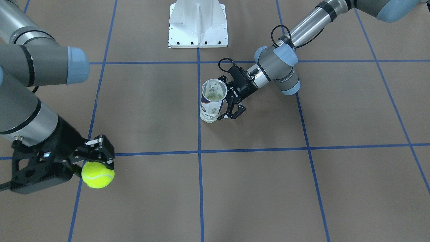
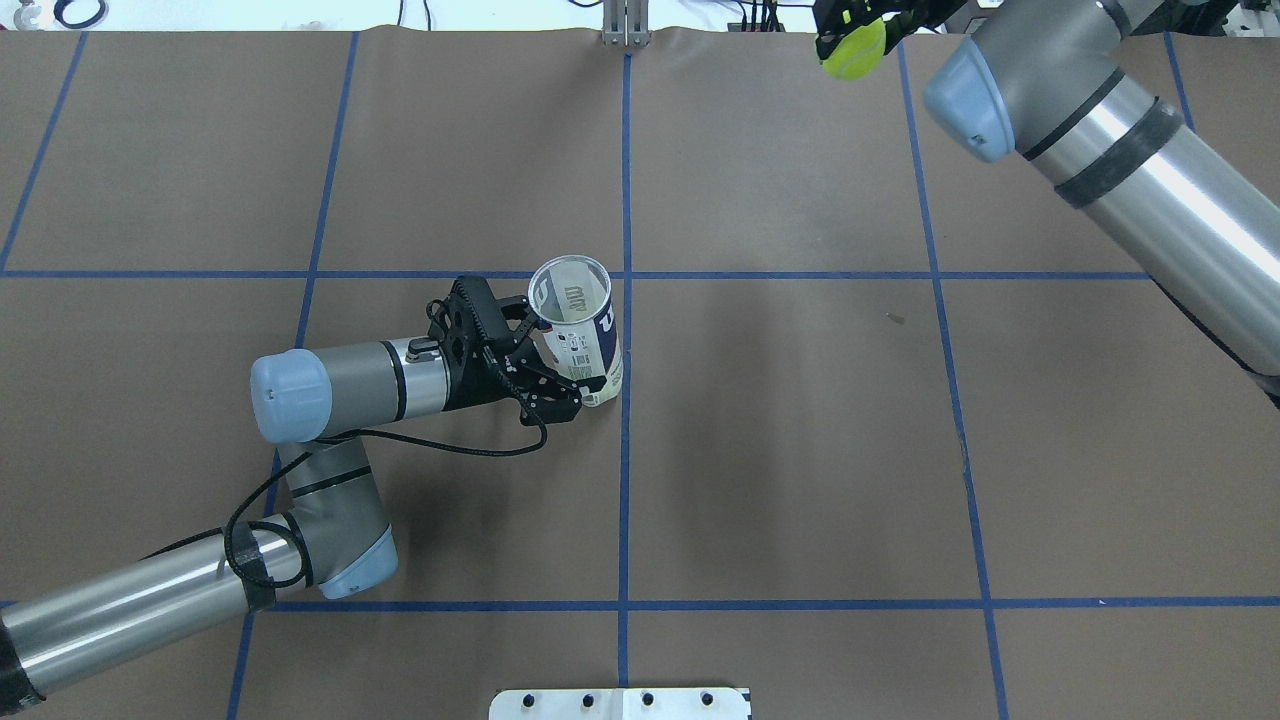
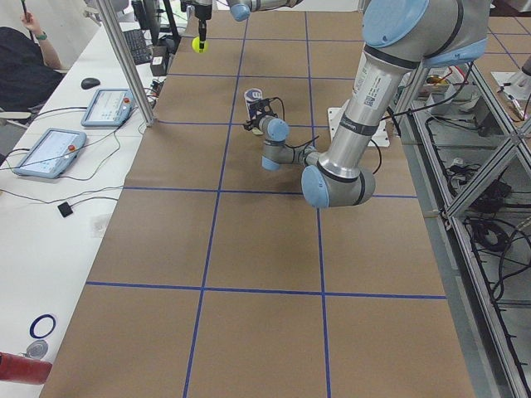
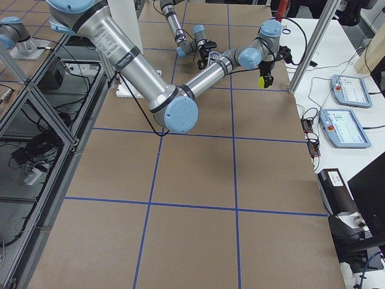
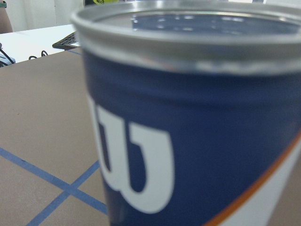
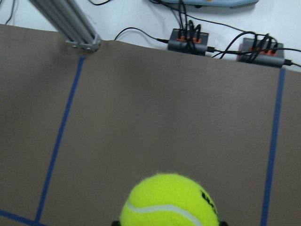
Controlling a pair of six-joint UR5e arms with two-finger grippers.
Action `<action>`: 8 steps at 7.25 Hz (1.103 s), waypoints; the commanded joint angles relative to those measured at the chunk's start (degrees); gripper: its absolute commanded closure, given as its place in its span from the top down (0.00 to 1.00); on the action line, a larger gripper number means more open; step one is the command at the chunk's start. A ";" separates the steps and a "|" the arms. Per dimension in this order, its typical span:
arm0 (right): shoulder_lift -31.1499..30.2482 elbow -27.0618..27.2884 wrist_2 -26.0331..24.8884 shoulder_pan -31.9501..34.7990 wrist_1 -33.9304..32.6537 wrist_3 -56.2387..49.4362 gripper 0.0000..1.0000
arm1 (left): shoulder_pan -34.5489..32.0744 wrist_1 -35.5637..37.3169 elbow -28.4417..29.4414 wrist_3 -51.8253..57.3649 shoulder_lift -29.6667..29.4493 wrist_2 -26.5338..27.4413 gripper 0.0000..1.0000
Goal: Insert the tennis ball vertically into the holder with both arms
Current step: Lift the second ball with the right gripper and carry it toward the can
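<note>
Yellow-green tennis ball point(image 1: 97, 174); navy-and-white holder point(image 1: 211, 109); blue-gridded brown table point(image 1: 268, 188).

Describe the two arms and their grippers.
Both the left arm and right arm are silver-grey tubes with light-blue joint caps and black bands. The left gripper and right gripper are black with linked fingers; the left bears white lettering, and a black cable loops from its wrist.

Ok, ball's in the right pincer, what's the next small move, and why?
Probably carry the tennis ball across toward the tennis-ball tube, staying above its rim. The right pincer holds the ball near the far edge of the table, well away from the tube, which stands upright between the left pincer's open fingers, mouth open.
</note>
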 commanded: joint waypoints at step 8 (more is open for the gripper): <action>0.57 11.03 1.09 -5.99 -2.81 11.12 0.00 | 0.42 -0.12 -0.59 -0.09 0.17 -0.07 0.99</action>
